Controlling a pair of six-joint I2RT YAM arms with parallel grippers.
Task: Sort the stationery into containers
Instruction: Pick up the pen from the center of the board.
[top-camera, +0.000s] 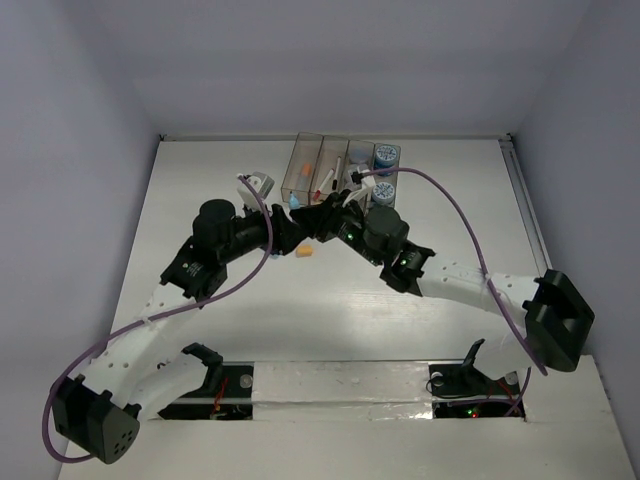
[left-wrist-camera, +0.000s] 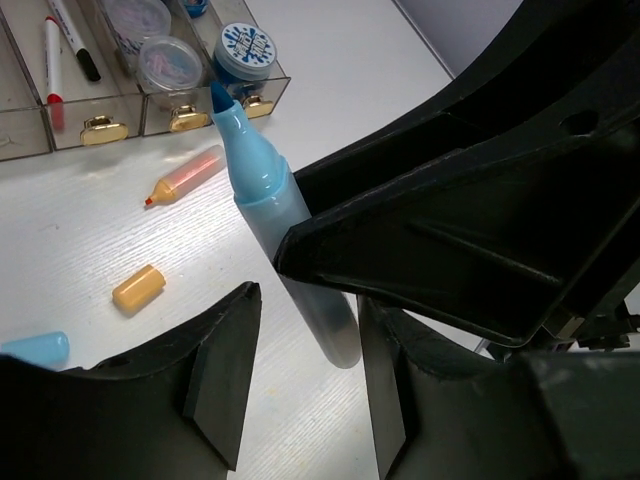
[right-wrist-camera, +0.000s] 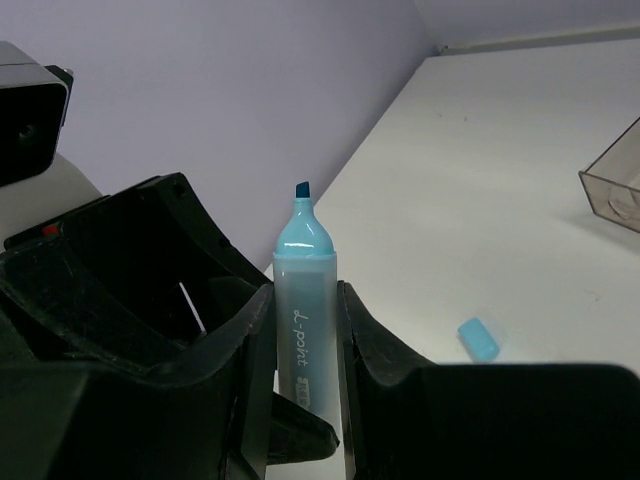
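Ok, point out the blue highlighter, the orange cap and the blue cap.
blue highlighter (right-wrist-camera: 305, 320), right wrist view, on its barrel.
orange cap (left-wrist-camera: 138, 288), left wrist view, on its middle.
blue cap (right-wrist-camera: 480, 338), right wrist view, on its middle.

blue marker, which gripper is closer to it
Right. The right gripper is clamped on the barrel of the blue marker. The left gripper straddles its lower end, with a visible gap beside one finger.
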